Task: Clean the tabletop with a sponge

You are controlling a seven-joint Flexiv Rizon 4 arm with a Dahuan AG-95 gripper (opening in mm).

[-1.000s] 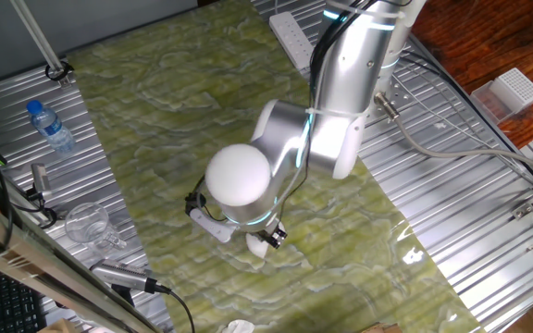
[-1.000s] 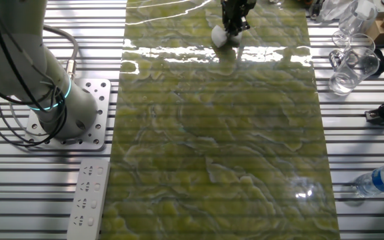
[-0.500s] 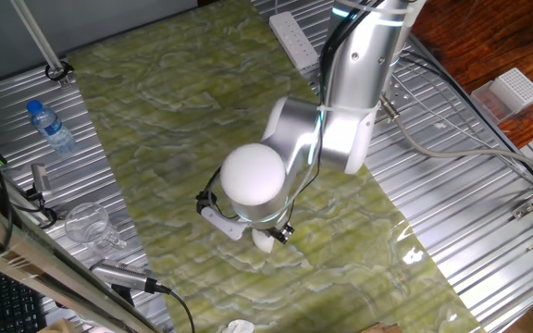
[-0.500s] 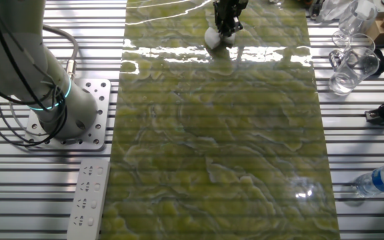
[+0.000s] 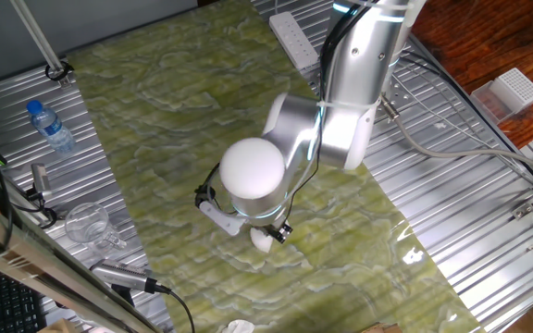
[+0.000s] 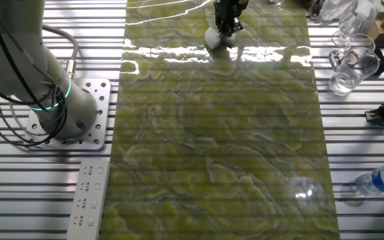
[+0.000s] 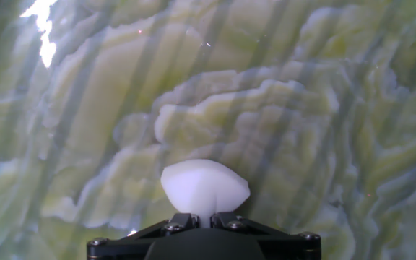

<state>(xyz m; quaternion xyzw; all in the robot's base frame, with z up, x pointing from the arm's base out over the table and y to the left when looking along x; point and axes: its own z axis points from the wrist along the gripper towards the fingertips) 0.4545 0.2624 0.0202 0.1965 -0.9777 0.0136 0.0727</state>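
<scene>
sponge (image 7: 205, 188) barely shifted, gripper (image 7: 204, 220) clamping

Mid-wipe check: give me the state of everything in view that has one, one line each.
tool: shut on the sponge, pointing down at the sheet.
sponge: pinched and bulging between the fingers, pressed on the tabletop.
tabletop: glossy, glare patches, no debris visible.
water bottle: standing on the ribbed metal panel, cap on.
glass pitcher: upright; looks empty.
power strip: flat on the panel, nothing plugged in.
</scene>
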